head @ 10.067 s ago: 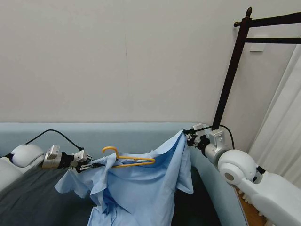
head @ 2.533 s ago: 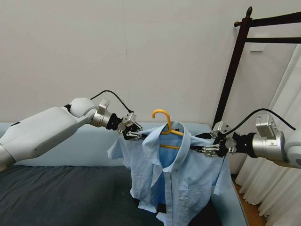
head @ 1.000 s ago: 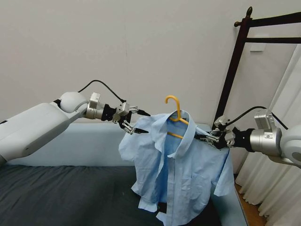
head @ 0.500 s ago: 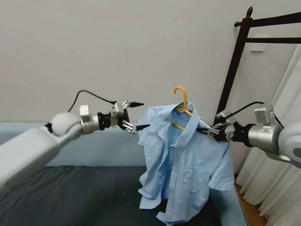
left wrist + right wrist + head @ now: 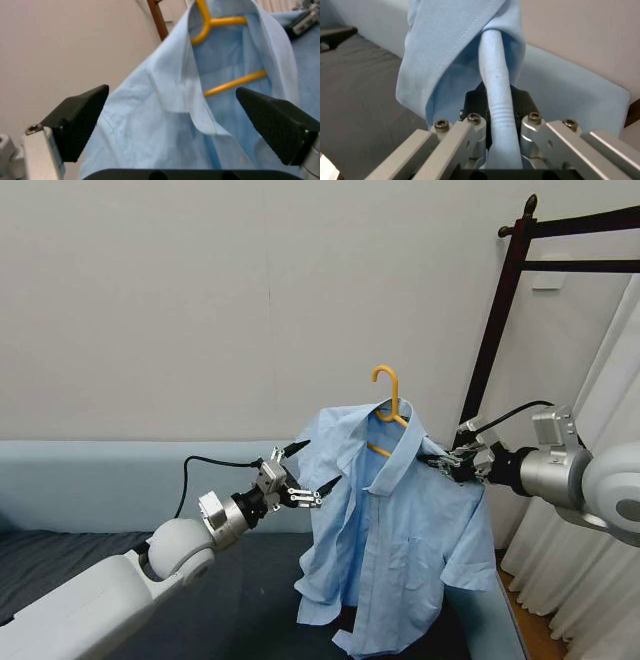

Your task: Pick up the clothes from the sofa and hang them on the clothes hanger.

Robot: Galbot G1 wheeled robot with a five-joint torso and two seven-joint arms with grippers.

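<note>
Plain light-blue shirt on yellow hanger. Dark brown rack. Pale blue sofa, dark grey seat. Off-white wall, white curtain. White arms with black cables; silver left gripper and right gripper, black fingertips.

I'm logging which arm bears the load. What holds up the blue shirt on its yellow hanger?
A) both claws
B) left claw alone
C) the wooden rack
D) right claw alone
D: the right claw is shut on the blue shirt at its shoulder, the left claw is open, and the yellow hanger is clear of the wooden rack.
</note>
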